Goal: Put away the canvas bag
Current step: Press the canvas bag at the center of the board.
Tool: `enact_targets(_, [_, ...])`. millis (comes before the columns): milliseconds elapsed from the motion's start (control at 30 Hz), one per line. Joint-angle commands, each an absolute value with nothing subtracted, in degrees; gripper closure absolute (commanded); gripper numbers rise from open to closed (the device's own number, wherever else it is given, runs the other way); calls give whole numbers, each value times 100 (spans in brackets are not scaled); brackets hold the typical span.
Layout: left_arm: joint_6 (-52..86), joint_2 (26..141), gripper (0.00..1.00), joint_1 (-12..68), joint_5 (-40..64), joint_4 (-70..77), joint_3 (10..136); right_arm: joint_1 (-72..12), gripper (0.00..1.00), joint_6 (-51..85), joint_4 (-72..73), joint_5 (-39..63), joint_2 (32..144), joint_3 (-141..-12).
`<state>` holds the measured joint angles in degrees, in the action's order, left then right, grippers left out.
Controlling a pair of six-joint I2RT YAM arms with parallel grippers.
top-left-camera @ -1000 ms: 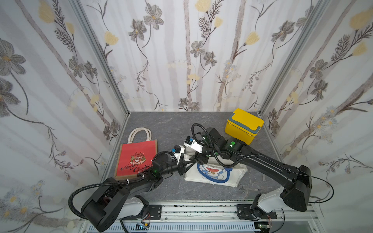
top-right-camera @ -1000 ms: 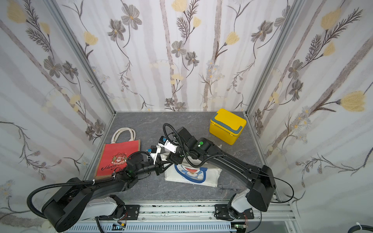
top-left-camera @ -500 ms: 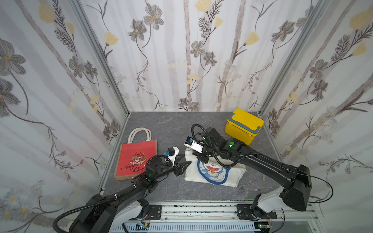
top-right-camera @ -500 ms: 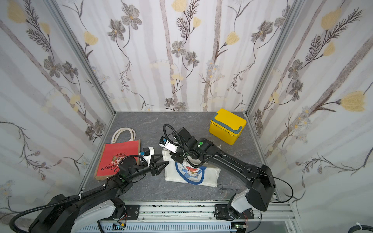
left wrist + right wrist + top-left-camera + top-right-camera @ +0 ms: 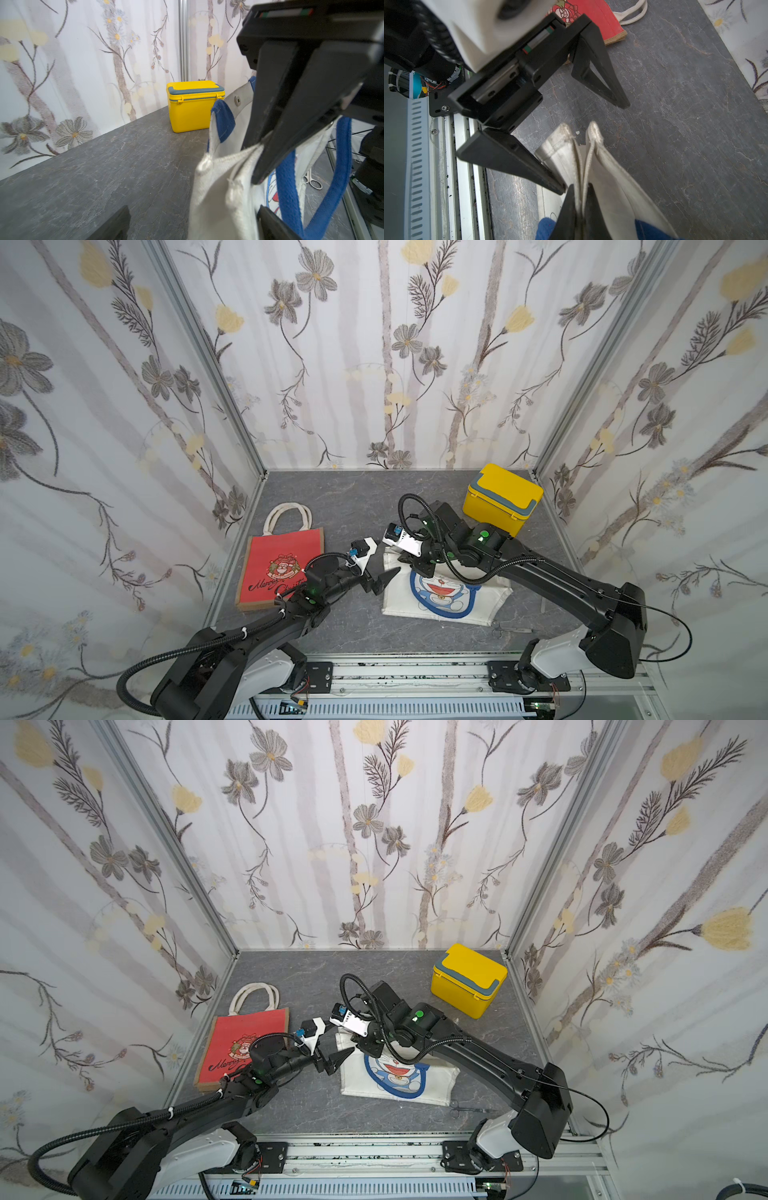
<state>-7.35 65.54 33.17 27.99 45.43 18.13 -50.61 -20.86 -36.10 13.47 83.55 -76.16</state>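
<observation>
canvas bag (image 5: 444,593) — white, blue-trimmed; cartoon print

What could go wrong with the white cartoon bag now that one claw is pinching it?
1. The right claw pinches only the top edge of the canvas bag; the cloth might slip out when lifted.
2. The left claw is open beside that edge and could close on one layer only, or miss.
3. The scissors lie by the bag's bottom corner, so dragging it may sweep them along.
</observation>
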Motion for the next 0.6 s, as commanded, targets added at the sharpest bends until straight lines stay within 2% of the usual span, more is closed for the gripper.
enact_targets(0, [-891,6865,5,3313,3592,4941,2006,-5053,86,-2235,-3677,1586,8341,-7611])
enact_targets(100, [-844,7162,12,3311,4069,4752,2239,-5016,80,-2250,-3712,1558,8376,-7650])
enact_targets(167, [-752,7189,23,3313,4102,4831,2227,-4980,77,-2241,-3709,1581,8369,-7703])
enact_targets(200, [-700,7189,29,3309,4066,4903,2200,-4961,73,-2260,-3703,1609,8347,-7718])
enact_targets(267, [-626,7362,41,3313,4027,4929,2173,-4899,59,-2225,-3693,1614,8285,-7758])
enact_targets(433, [-365,7630,57,3311,4101,5062,2229,-4835,42,-2191,-3683,1421,8035,-7761])
enact_targets(500, [-229,7719,62,3312,4063,5263,2208,-4825,28,-2186,-3666,1244,7968,-7721])
enact_targets(567, [-105,7817,66,3309,4028,5375,2256,-4825,7,-2129,-3609,928,7975,-7657])
